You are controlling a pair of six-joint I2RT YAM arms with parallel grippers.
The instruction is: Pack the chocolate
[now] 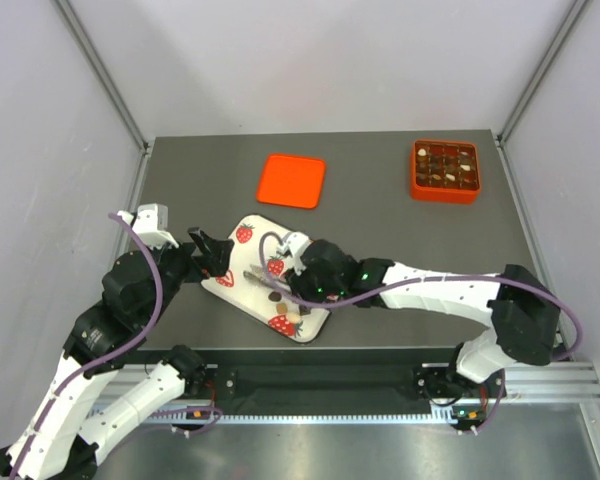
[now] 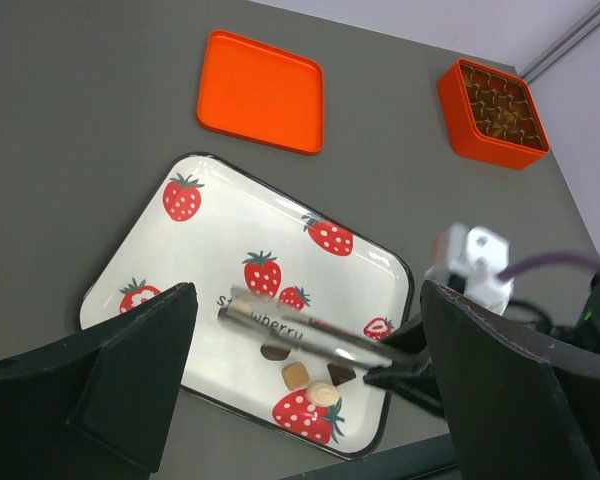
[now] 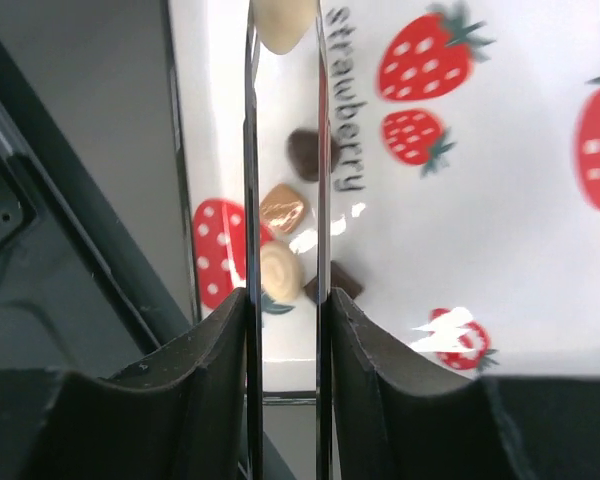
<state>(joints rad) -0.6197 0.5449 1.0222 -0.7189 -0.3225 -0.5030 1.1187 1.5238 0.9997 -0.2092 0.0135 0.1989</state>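
My right gripper (image 3: 285, 300) is shut on metal tweezers (image 3: 250, 150) over the white strawberry tray (image 1: 242, 268). The tweezer tips pinch a cream chocolate piece (image 3: 283, 22), which also shows in the left wrist view (image 2: 239, 310). On the tray's near end lie a dark round piece (image 2: 274, 352), a light brown square (image 2: 296, 376), a cream round piece (image 2: 323, 394) and a dark square (image 2: 341, 373). My left gripper (image 1: 212, 262) is open and empty, hovering by the tray's left edge.
An orange box (image 1: 446, 170) with a grid of compartments, several holding chocolate pieces, stands at the far right. Its flat orange lid (image 1: 291, 180) lies at the far middle. The tray sits close to the table's near edge.
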